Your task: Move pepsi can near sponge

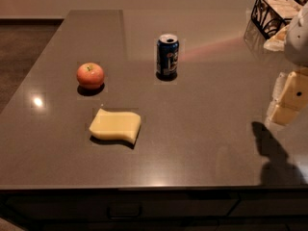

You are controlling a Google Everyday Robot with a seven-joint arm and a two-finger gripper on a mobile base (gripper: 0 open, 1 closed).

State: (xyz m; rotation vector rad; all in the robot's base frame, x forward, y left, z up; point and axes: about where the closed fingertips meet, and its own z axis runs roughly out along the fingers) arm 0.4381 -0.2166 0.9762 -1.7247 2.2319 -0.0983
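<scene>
The pepsi can (167,56) is dark blue with a silver top and stands upright near the middle of the counter, towards the back. The sponge (116,125) is pale yellow with wavy edges and lies flat in front of the can and to its left. My gripper (287,100) hangs above the counter at the right edge of the camera view, well to the right of the can and apart from it. It holds nothing that I can see.
A red apple (90,75) sits left of the can, behind the sponge. A black wire basket (272,10) with pale items stands at the back right corner. The dark grey counter (202,129) ends in a front edge with drawers below.
</scene>
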